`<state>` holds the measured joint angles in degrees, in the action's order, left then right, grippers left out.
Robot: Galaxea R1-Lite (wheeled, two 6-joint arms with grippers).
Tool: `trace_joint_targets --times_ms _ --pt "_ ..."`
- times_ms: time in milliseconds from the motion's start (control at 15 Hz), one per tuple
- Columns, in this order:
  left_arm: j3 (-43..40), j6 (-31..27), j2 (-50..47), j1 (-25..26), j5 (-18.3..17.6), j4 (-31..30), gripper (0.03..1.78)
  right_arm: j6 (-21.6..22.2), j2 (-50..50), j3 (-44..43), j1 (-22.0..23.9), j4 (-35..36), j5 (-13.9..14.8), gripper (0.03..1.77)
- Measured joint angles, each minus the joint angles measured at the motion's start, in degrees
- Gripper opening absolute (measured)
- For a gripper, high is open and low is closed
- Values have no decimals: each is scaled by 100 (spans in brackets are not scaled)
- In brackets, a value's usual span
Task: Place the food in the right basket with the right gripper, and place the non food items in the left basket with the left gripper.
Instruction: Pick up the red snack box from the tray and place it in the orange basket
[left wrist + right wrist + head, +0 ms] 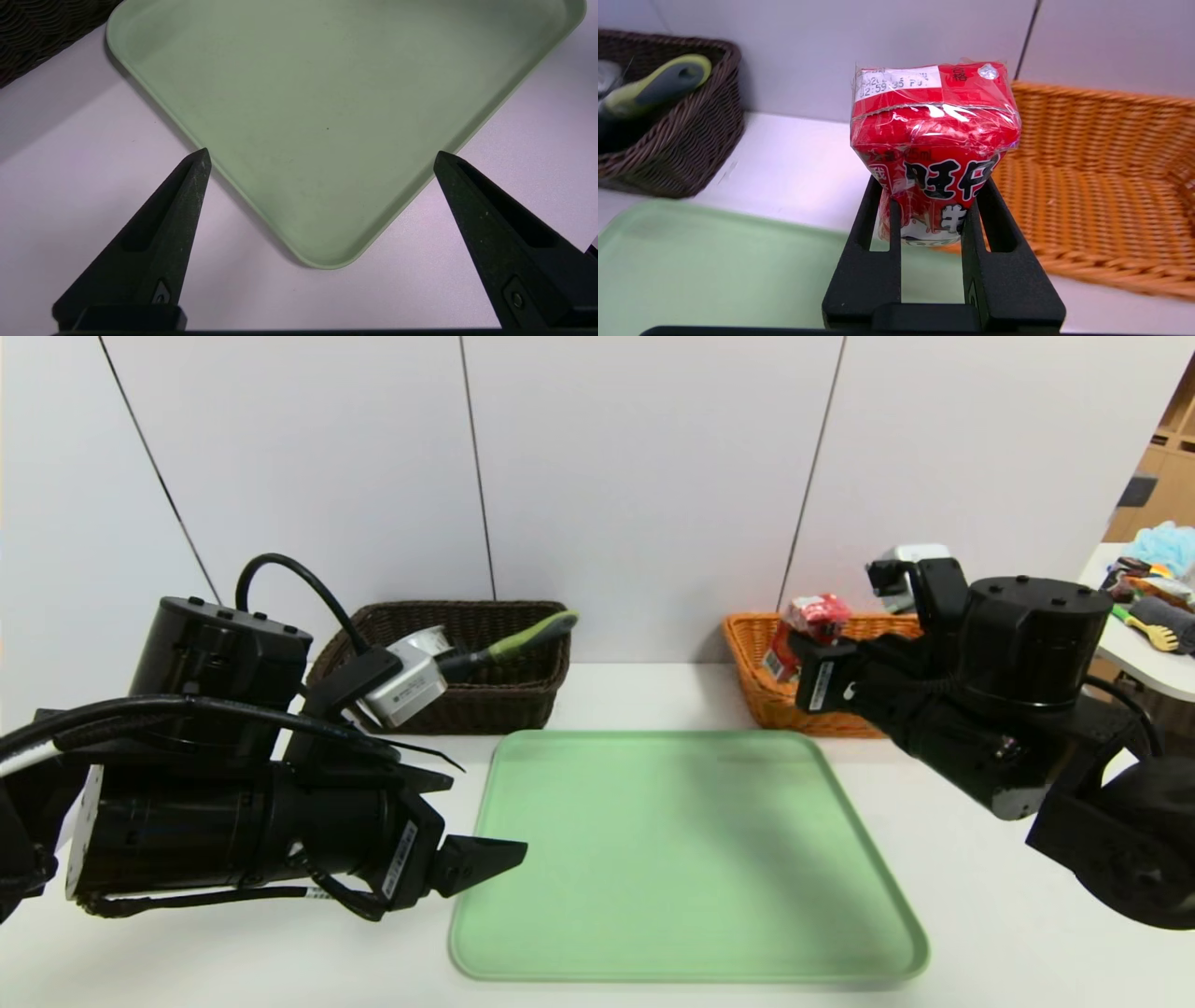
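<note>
Head view: our green tray (686, 859) lies below and between both grippers. Our right gripper (931, 219) pinches the red carton (934, 140), just short of the orange basket (1101, 186). Left gripper (322, 156) hangs wide open, holding nothing.

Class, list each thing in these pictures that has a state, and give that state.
Left gripper: open, empty, beside the tray.
Right gripper: shut on the red carton, raised.
Green tray: empty.
Dark basket: holds the brush.
Orange basket: shows nothing inside.
</note>
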<state>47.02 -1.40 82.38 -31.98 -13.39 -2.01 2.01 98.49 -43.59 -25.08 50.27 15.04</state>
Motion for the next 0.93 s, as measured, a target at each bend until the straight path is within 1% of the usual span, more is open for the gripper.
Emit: trace_joint_targets --times_ms 200,533,933 --pt "0 2 16 0 0 1 169 0 99 -469 375 -295 -44 37" --pt "-24 2 79 6 0 -22 169 2 802 -1145 1097 -308 -49 37" --pt "-66 28 234 12 0 -41 169 2 1723 -1665 1642 -306 -52 37"
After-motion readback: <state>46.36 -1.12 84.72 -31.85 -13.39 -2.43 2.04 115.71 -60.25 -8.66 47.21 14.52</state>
